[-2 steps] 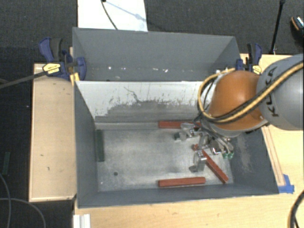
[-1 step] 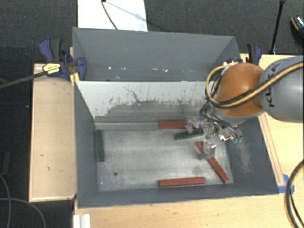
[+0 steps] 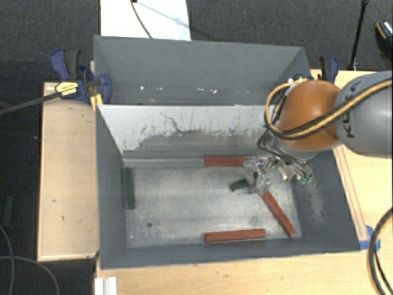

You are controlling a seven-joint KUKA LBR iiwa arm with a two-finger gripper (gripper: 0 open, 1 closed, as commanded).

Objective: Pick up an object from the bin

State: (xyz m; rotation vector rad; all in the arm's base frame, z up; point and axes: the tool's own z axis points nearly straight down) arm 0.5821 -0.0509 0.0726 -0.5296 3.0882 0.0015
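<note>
You had gripper (image 3: 261,178) ctr-right over scuffed grey bin (image 3: 184,208) floor, next to small dark-green block (image 3: 239,185); grip state: can't tell.

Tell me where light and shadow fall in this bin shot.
Camera view: the bin's back wall catches the brightest light, its scuffs showing pale; the floor has a dull sheen in its middle; the orange cover carries a soft highlight; the arm darkens the floor's right side beside the pincer.
</note>
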